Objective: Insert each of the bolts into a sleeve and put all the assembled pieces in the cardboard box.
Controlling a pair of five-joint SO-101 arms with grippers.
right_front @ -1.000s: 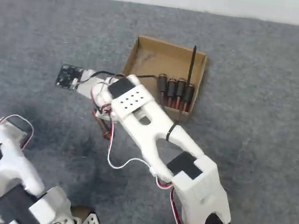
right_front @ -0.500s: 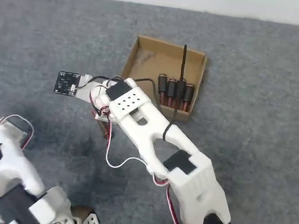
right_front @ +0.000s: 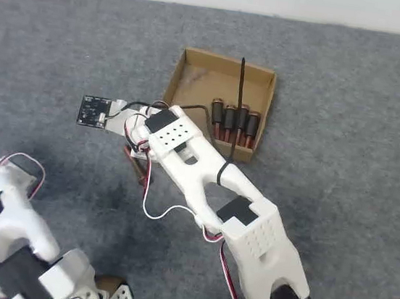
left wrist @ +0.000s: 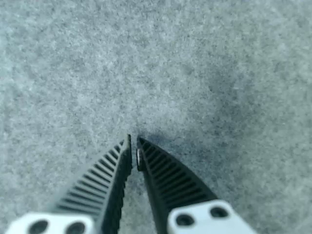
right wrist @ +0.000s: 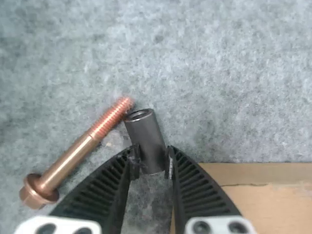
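Note:
In the right wrist view my right gripper (right wrist: 150, 150) is shut on a black sleeve (right wrist: 145, 139), whose open end points up toward the camera. A copper bolt (right wrist: 78, 153) lies on the carpet right beside it, its threaded tip almost touching the sleeve. A corner of the cardboard box (right wrist: 253, 190) lies close by. From above, the right arm (right_front: 185, 155) reaches to the box's (right_front: 176, 74) near left corner, covering its own gripper. Several assembled pieces (right_front: 232, 124) lie in a row inside the box. My left gripper (left wrist: 133, 142) is shut on nothing above bare carpet.
Grey carpet covers the whole table. The left arm (right_front: 1, 220) is folded back at the near left corner. A thin black cable (right_front: 237, 103) crosses over the box. The right arm's wrist camera board (right_front: 94, 111) sticks out left of the box.
The right arm has shifted slightly near the box's left corner, and the black cable over the box has swung left. The left arm has stayed still.

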